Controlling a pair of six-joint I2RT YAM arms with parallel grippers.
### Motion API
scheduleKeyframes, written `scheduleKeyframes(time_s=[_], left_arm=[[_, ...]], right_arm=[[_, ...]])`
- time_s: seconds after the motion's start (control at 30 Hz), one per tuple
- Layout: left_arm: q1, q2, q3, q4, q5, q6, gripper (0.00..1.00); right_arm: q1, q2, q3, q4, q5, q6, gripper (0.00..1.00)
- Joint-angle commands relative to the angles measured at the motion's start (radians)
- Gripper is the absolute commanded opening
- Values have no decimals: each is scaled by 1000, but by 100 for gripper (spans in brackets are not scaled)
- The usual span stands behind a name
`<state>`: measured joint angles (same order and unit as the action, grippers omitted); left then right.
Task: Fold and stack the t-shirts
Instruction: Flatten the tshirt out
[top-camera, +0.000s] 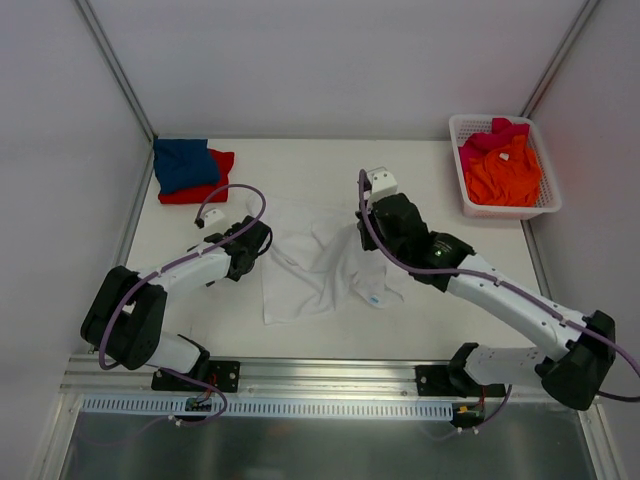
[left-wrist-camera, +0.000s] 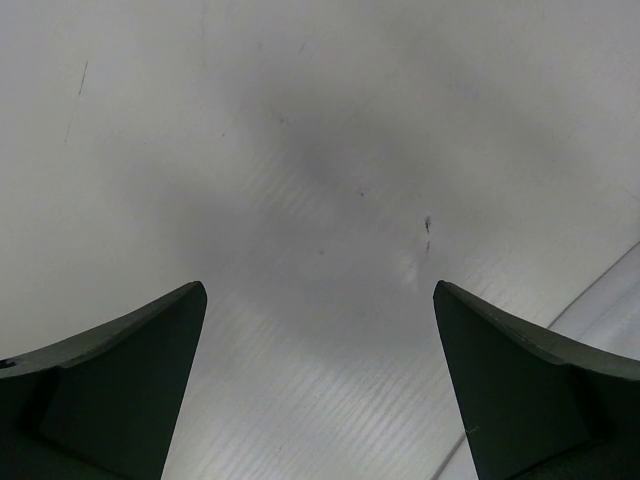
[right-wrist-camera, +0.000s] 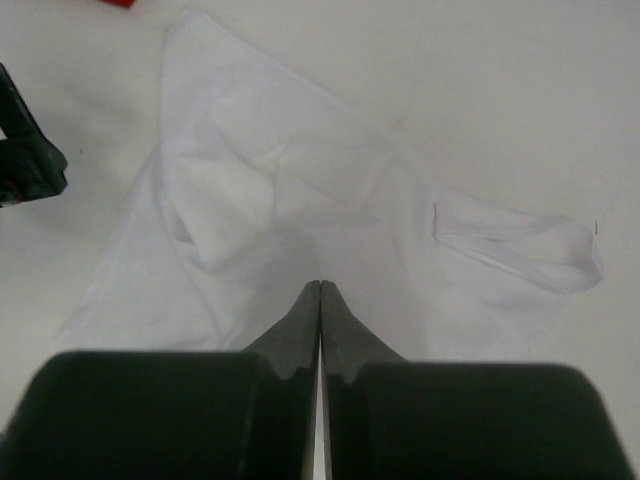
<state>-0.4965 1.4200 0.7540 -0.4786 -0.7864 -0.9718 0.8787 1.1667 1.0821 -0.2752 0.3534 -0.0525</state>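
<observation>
Bunching is the risk: the white t-shirt (top-camera: 310, 265), crumpled well left of the basket (top-camera: 480, 118) and nearer than it, could fold with creases trapped if the clenched right gripper (right-wrist-camera: 320, 290) drags it; whether it pinches cloth I cannot tell. Farther from the basket, the left gripper (left-wrist-camera: 318, 300) gapes over the table (left-wrist-camera: 300, 150). Its long axis seems near-to-far; collar end unclear.

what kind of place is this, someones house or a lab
Most likely a robot lab cell: a white table walled by plain panels, two arms bolted to a rail, and a white t-shirt spread out.
</observation>
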Motion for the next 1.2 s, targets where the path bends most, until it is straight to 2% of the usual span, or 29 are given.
scheduleKeyframes(time_s=[0.0,0.23,0.43,0.6,0.67,0.73,0.77,1.0,1.17], left_arm=[[-1,-18,-2,-18,-13,4,99],[-1,-6,8,-18,-14,12,99],[-2,14,22,-18,-11,25,99],[-1,13,22,-20,-7,28,99],[-2,8,21,-20,-2,33,99],[-2,-1,21,-20,4,41,99],[-2,-15,19,-20,13,44,99],[-33,-105,13,-20,58,65,98],[-82,-136,2,-22,75,48,98]], right_arm=[[-36,53,-13,10,-22,29,0],[-170,302,2,143,-117,13,0],[-274,558,140,208,-203,-14,0],[-339,727,324,188,-249,-6,0],[-351,758,364,162,-248,-1,18],[-350,743,354,154,-237,8,30],[-351,728,337,153,-234,13,31],[-336,476,133,133,-199,49,30],[-265,298,26,88,-156,72,28]])
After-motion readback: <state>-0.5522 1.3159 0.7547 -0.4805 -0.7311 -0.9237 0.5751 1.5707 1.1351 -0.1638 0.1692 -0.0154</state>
